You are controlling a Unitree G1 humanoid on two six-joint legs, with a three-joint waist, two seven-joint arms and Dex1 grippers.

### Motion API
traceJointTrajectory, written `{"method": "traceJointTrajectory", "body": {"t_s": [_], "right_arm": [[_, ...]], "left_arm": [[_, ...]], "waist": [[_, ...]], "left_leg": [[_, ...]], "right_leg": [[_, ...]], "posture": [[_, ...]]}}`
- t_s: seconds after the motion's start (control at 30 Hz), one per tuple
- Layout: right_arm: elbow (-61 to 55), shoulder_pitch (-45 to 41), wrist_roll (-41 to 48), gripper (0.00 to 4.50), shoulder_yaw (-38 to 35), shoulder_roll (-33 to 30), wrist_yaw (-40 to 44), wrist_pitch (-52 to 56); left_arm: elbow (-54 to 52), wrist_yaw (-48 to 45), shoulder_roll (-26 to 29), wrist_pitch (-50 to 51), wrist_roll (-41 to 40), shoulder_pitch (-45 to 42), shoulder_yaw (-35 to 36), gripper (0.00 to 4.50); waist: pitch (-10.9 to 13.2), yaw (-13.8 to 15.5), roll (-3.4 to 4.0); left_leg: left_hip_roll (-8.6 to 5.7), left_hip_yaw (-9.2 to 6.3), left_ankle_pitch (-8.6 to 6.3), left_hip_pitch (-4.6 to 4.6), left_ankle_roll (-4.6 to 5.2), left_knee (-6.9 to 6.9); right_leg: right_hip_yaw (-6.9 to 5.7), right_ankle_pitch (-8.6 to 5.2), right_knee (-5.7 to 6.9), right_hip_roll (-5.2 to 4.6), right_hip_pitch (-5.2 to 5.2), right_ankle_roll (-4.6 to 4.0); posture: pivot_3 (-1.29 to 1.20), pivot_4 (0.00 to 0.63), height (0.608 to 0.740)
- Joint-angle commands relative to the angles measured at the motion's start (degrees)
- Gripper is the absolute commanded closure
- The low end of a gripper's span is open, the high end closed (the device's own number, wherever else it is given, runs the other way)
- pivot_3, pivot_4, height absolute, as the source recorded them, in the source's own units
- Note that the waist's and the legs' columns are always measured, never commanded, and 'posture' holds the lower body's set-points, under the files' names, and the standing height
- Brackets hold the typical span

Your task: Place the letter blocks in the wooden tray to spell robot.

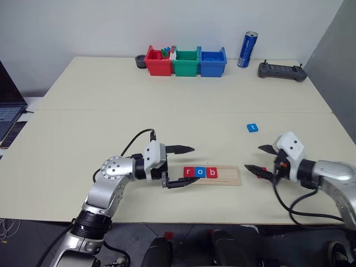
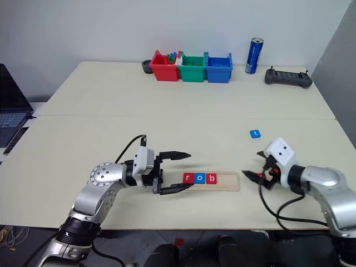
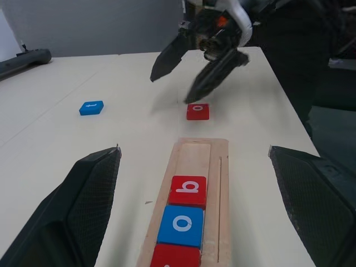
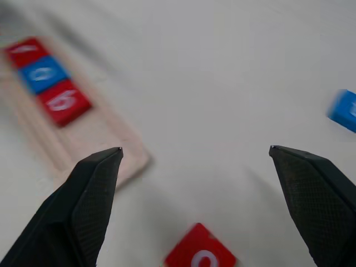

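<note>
The left gripper [image 1: 179, 166], black two-fingered, stands fully open and empty at the left end of the long light-wood tray [image 1: 229, 177]. Three flat square tiles sit in the tray: red r [image 1: 189, 172], blue o [image 1: 200, 172], red b [image 1: 211, 173]. A red o tile [image 3: 198, 111] lies on the table beyond the tray's right end, below the right gripper [image 1: 260, 159], fully open, empty. A blue t tile [image 1: 252, 128] lies behind the tray's right end.

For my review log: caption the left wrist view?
Wooden tray holds r-o-b; open right hand above a loose red block.
</note>
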Motion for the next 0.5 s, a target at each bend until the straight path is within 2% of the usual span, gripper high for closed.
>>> {"method": "traceJointTrajectory", "body": {"t_s": [0.03, 0.23, 0.5], "right_arm": [[11.56, -3.60, -4.01, 0.01, 2.44, -3.50, 10.51, -16.38], [25.95, -8.87, -7.88, 0.01, 6.50, -4.64, 18.18, -27.76], [33.02, -9.73, -11.35, 0.01, 10.37, -2.99, 20.69, -34.52]], "left_arm": [[-0.34, -0.71, -0.56, -1.44, -0.20, -0.60, -0.34, 0.00], [-0.56, -1.01, -0.65, -1.75, -0.04, 0.01, -0.13, 0.00], [-2.05, -0.63, -0.27, -1.52, -0.07, 1.42, -0.01, 0.00]], "waist": [[0.01, 0.00, -0.02], [0.02, -0.10, -0.02], [0.02, 0.00, -0.01]], "left_leg": [[0.00, 0.01, 0.00, 0.00, 0.00, 0.02], [0.03, 0.01, 0.00, 0.06, 0.00, 0.00], [0.02, -0.01, 0.01, 0.06, -0.01, 0.03]], "right_leg": [[0.01, 0.00, 0.01, 0.00, 0.00, 0.01], [0.02, 0.01, 0.08, 0.03, -0.01, -0.01], [0.02, 0.01, 0.10, 0.00, 0.00, -0.01]], "posture": [[0.00, 0.150, 0.740], [0.00, 0.150, 0.740], [0.00, 0.150, 0.740]]}}
